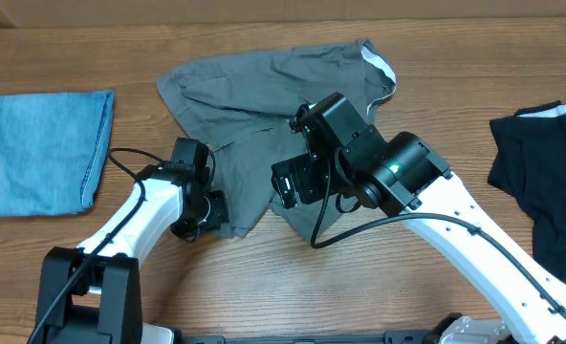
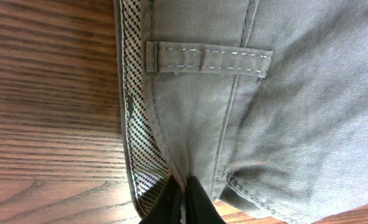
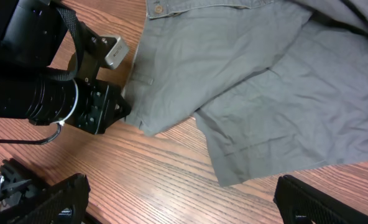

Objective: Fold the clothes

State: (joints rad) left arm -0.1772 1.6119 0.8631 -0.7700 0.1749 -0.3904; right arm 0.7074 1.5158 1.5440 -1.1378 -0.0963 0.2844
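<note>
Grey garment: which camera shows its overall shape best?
Overhead: the grey garment lies almost whole in frame. The left wrist shows just a close-up around a belt loop; the right wrist shows only part of it, with a button.

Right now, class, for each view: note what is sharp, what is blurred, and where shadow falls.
Overhead: even light, the grey garment sharp, no hard shadows. Left wrist: belt loop stitching crisp; the left claw, shut on the cloth, is dark and slightly soft at the bottom edge. Right wrist: garment sharp; the open right claw dark and soft in the lower corners.
</note>
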